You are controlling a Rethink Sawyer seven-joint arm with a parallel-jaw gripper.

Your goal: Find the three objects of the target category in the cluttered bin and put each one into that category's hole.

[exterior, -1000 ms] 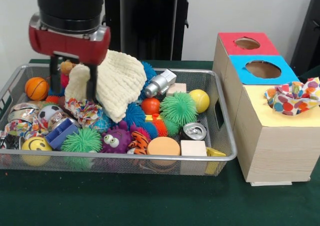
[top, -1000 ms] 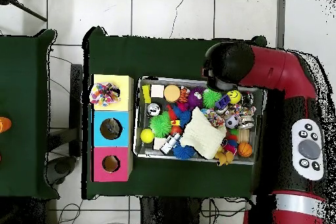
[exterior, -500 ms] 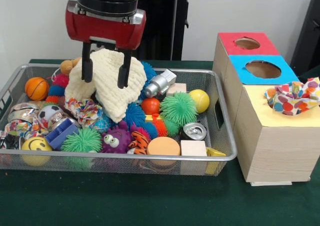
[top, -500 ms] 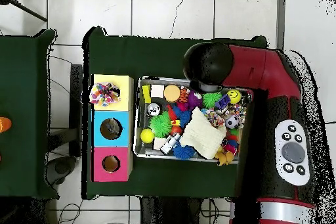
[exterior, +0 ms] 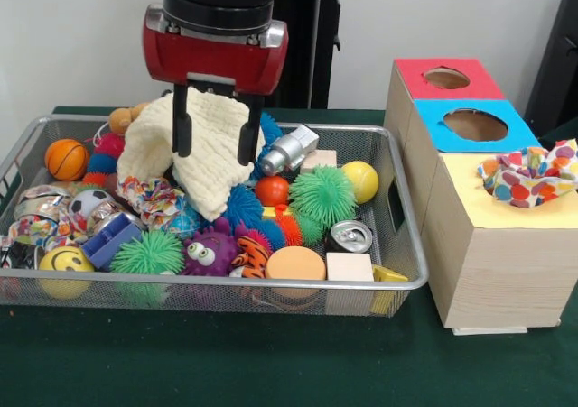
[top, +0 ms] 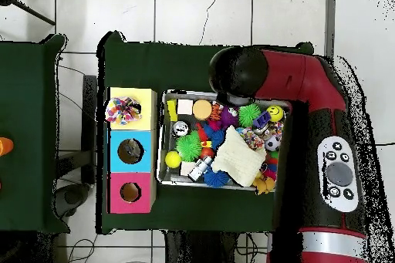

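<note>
Above the wire mesh bin [exterior: 404, 210], at about eleven o'clock in the front view, hangs the red and black gripper [exterior: 214, 138]. Its two dark fingers [exterior: 181, 123] stand apart, empty, in front of a cream knitted cloth [exterior: 206, 151].

Going left to right through the bin: an orange mini basketball [exterior: 66, 158] sits at nine o'clock, a yellow smiley ball [exterior: 64, 262] at seven o'clock, with a blue plastic block [exterior: 110, 238] and a green spiky ball [exterior: 148, 253] beside it. A crumpled patterned fabric piece [exterior: 150, 198] lies just below the left finger. The cream cloth is draped high over the heap (it likely sits that way because it rests on taller toys beneath). Right of it come a silver metal piece [exterior: 288, 148], a red ball [exterior: 271, 191], a second green spiky ball [exterior: 322, 195], a yellow ball [exterior: 360, 180] and a drink can [exterior: 350, 235] standing upright.

At three o'clock stands a wooden box with three coloured tops: the red hole [exterior: 447, 78] farthest, the blue hole [exterior: 475, 124] in the middle, and a yellow top where a polka-dot fabric piece [exterior: 530, 173] lies bunched over its hole, which suggests fabric is the target category.

The cream cloth lies directly behind and between the spread fingers, its folds reaching past both. Whether they touch it cannot be told; the overhead view hides the gripper under the arm [top: 301, 90].
</note>
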